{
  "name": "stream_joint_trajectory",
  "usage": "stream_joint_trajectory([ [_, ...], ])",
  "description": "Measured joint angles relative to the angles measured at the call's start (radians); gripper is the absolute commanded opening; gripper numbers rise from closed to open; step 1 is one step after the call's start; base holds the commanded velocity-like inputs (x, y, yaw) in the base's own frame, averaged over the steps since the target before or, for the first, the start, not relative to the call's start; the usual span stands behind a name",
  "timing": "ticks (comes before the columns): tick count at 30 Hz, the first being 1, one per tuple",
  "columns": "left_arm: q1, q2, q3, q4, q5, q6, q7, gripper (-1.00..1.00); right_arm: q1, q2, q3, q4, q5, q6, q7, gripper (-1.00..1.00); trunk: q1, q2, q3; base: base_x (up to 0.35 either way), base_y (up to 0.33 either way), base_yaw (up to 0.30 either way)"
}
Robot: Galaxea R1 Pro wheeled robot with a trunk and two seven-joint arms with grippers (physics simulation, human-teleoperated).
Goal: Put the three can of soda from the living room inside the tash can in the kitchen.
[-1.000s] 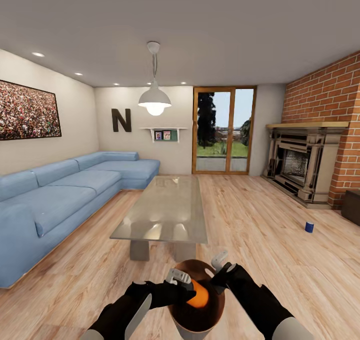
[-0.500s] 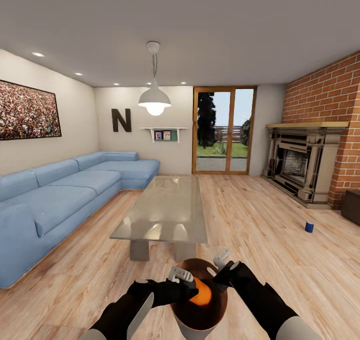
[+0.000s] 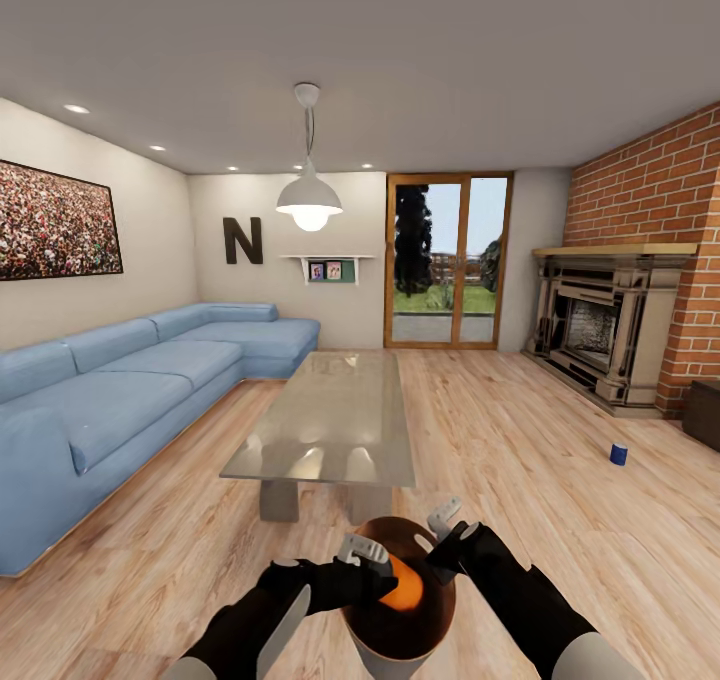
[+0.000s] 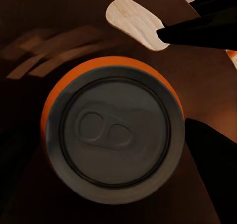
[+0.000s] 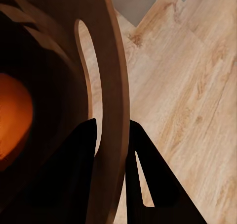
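Pale plank floor [image 3: 520,440] spreads around a glass coffee table [image 3: 335,420]. Just before it, right gripper [image 5: 111,135] pinches the round brown bin's rim [image 5: 111,75]; left gripper [image 3: 365,560] clamps the orange can [image 4: 113,140] inside. Blue can [image 3: 619,453] stands far right

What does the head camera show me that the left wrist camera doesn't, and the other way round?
Head view alone: the room itself, with the blue sofa, glass coffee table, fireplace and a dark blue can standing on the floor to the right.

Left wrist view alone: the orange can's grey top close up, pull tab included.

Both: the orange can inside the brown trash can, with the left gripper at it.
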Motion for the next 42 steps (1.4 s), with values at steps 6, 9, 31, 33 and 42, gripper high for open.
stream_joint_trajectory([
  [6, -0.001, -0.012, -0.002, 0.007, -0.003, 0.0, 0.035, -1.0, 0.0, 0.0, 0.0, 0.0, 0.007, 0.0, -0.001, -1.0, 0.0, 0.0, 0.0, 0.0, 0.0, 0.0],
  [9, -0.002, -0.015, -0.001, 0.009, -0.012, 0.001, 0.041, -1.0, 0.0, 0.0, -0.001, 0.0, 0.008, 0.0, -0.001, -1.0, 0.0, 0.0, 0.0, 0.0, 0.0, 0.0],
  [31, -0.003, -0.046, 0.002, 0.007, -0.125, 0.037, 0.102, -1.0, 0.0, 0.0, 0.0, 0.001, 0.01, 0.0, 0.0, -1.0, 0.0, 0.0, 0.0, 0.0, 0.0, 0.0],
  [33, -0.003, -0.047, 0.0, 0.005, -0.124, 0.04, 0.11, -1.0, 0.0, 0.0, 0.0, 0.0, 0.009, 0.0, 0.0, -1.0, 0.0, 0.0, 0.0, 0.0, 0.0, 0.0],
  [42, -0.003, -0.047, -0.002, -0.002, -0.125, 0.057, 0.117, -1.0, 0.0, 0.0, 0.001, 0.001, 0.003, 0.002, 0.0, -1.0, 0.0, 0.0, 0.0, 0.0, 0.0, 0.0],
])
